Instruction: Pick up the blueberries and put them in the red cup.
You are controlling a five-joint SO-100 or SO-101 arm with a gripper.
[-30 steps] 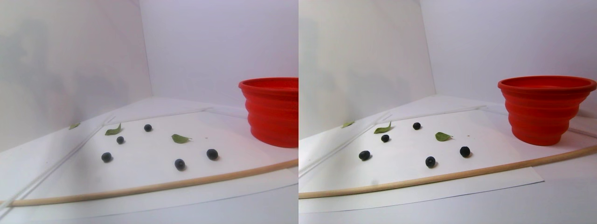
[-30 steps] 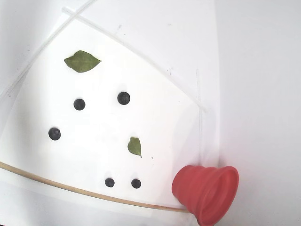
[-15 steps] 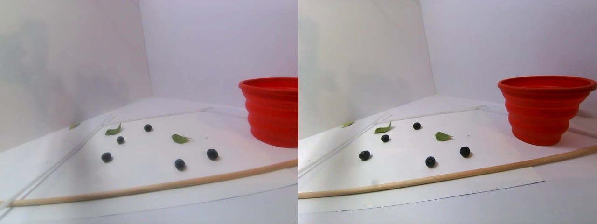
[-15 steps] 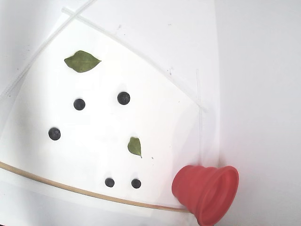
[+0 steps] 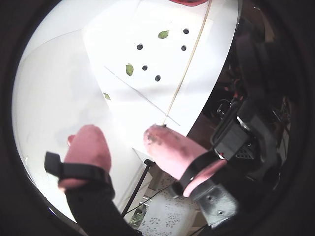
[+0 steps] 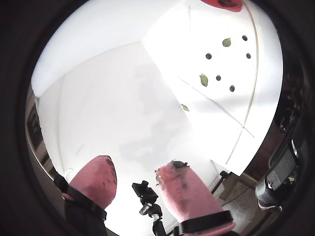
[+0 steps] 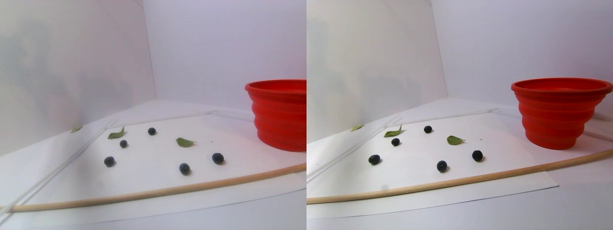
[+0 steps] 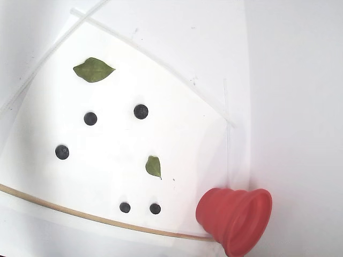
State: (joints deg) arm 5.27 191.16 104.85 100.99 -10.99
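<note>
Several blueberries lie scattered on the white sheet (image 8: pixel 182 123); one (image 8: pixel 141 111) is near the middle and a pair (image 8: pixel 125 207) sits by the wooden rod. The red cup (image 8: pixel 236 219) stands at the sheet's lower right corner in the fixed view and at the right (image 7: pixel 558 112) in the stereo pair view. My gripper (image 5: pixel 125 140) shows only in both wrist views, open (image 6: pixel 139 169), with pink fingertips (image 5: pixel 91 145) wide apart and nothing between them. It hangs well away from the berries (image 5: pixel 144 68), which look small and distant. The cup (image 6: pixel 221 3) just peeks in at the top edge.
Two green leaves (image 8: pixel 94 69) (image 8: pixel 154 166) lie among the berries, and a third small one (image 7: pixel 75 129) lies off the sheet. A thin wooden rod (image 8: pixel 80 214) runs along the sheet's near edge. White walls close in behind. A camera mount (image 6: pixel 147 194) stands below the gripper.
</note>
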